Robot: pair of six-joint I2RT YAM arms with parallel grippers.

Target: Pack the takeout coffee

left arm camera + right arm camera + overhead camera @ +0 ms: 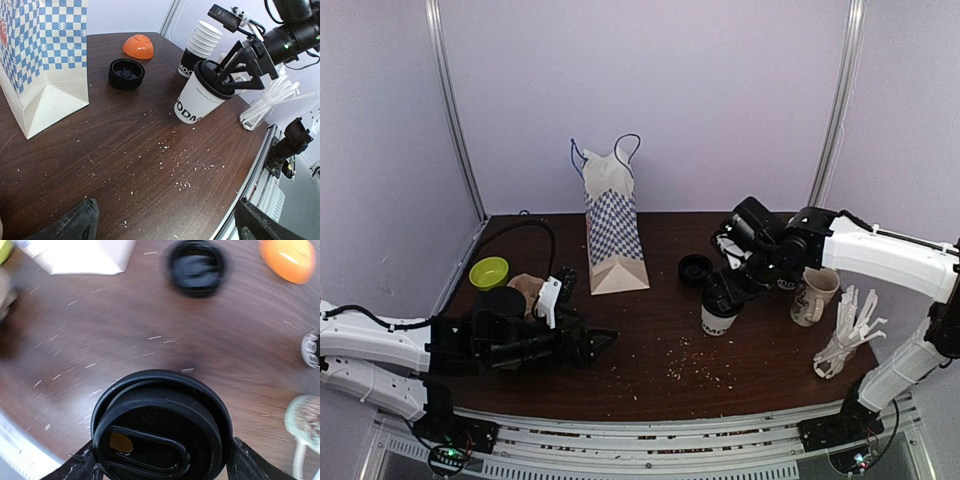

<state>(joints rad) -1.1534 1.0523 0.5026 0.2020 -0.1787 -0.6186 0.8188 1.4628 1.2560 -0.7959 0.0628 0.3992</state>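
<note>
From above, the right claw (725,293) sits on top of the takeout coffee (718,320), its two fingers closed against either side of the black lid, grasping the cup. The cup is held in the air right of the table's middle, between a stack of black lids (695,268) and a white mug (812,296). The left claw (600,340) hangs in the air at the near left, released, its jaws spread wide and holding nothing. A checked paper bag (613,235) stands upright behind the middle, a green bowl (488,271) sits at the left, and a bundle of straws (845,335) lies near the right edge. The table (660,375) is dark brown wood scattered with pale crumbs, and plain lilac walls close it in.

From the left wrist, that claw's fingers (75,225) show only in the bottom corners, far apart and touching nothing. Across the wood the cup leans, with black letters low on its side and the right claw clamped at its lid; its base is lifted. Behind it stand a stack of paper cups (202,42) and an upturned orange bowl (137,46).

From the right wrist, the lid fills the lower half, with a finger (80,467) pressed to each side; beyond it the wood, the lids and the orange bowl are blurred
</note>
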